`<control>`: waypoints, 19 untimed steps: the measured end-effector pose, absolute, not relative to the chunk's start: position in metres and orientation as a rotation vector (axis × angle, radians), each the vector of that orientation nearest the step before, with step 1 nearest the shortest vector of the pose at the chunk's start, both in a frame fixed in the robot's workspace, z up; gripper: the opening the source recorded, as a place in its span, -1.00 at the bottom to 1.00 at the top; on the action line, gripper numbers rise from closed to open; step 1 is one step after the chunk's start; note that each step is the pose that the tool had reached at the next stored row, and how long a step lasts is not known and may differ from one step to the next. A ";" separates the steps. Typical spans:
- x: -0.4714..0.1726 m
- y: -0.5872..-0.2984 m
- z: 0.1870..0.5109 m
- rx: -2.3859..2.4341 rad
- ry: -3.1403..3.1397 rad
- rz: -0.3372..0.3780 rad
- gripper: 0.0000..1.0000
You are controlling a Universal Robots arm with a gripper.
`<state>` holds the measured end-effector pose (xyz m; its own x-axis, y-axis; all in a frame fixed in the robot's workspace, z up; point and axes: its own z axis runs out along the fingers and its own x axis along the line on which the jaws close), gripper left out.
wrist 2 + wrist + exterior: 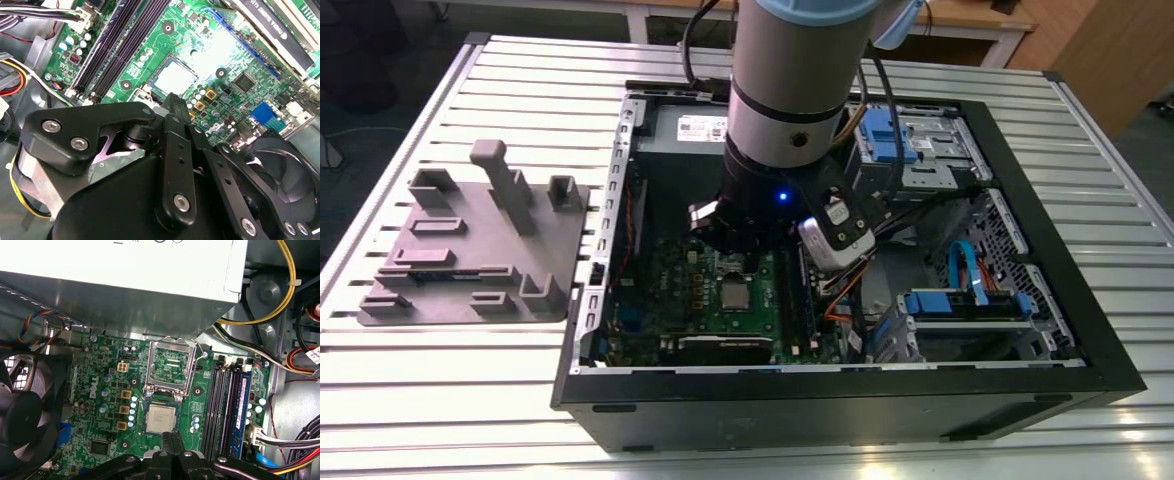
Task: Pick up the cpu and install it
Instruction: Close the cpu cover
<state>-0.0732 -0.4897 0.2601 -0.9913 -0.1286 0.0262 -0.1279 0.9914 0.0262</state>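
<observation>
Cpu location: the cpu [161, 418] is being carried flat in its socket on the motherboard [100, 390] with its metal top facing up. It is judged to be already seated, not waiting for pickup.
Socket frame: the silver socket frame [170, 367] is being held swung open just beside the cpu, on the side toward the power supply [125, 270]. The chip is therefore being shown uncovered, and clamping is judged not yet done.
Fingers: the gripper [171, 439] is being held with its fingertips pressed together, and nothing is being grasped between them. In the first wrist view the tips are being held right at the cpu's edge; whether contact is being made cannot be told.
Arm: in the exterior view the arm is being held upright inside the open computer case [854, 410], probably so that the board is being approached from straight above.
Neighbours: the socket is being flanked by the memory slots [225, 405] and the fan [25, 410].
Fixture: a grey parts holder [467, 250] is being supported by the table [454, 400] at the exterior view's left, right beside the case.
</observation>
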 end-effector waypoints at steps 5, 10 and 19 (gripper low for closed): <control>-0.073 -0.490 0.260 0.200 -3.107 -0.038 -0.79; -0.073 -0.490 0.260 0.285 -3.100 -0.037 -0.79; -0.072 -0.490 0.259 0.441 -3.081 -0.035 -0.79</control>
